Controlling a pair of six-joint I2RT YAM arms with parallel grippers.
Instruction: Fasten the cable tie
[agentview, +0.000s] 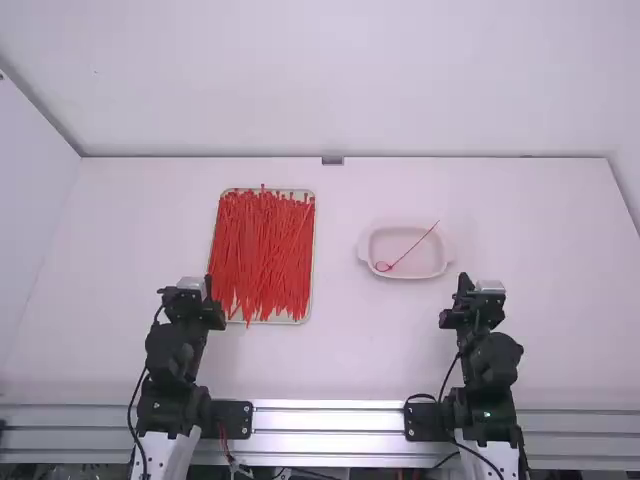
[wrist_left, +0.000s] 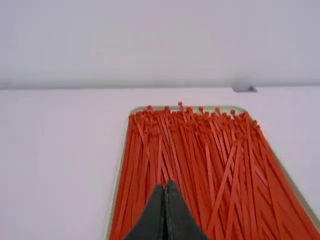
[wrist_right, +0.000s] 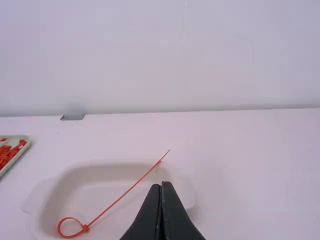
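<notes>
With the left end effector (wrist_left: 165, 187) and right end effector (wrist_right: 161, 186) both sitting clenched and empty, light, springy, slippery cable ties (agentview: 262, 255) are lying heaped on the tray (agentview: 310, 193) left of the frame's centre, probably wanting a pinch near the head, one looped tie (agentview: 408, 252) resting in the dish (agentview: 440, 262) on the tabletop (agentview: 540, 220).

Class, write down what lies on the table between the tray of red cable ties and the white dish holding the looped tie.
Nothing: in the high view, the table between the tray and the dish is bare white surface.
</notes>
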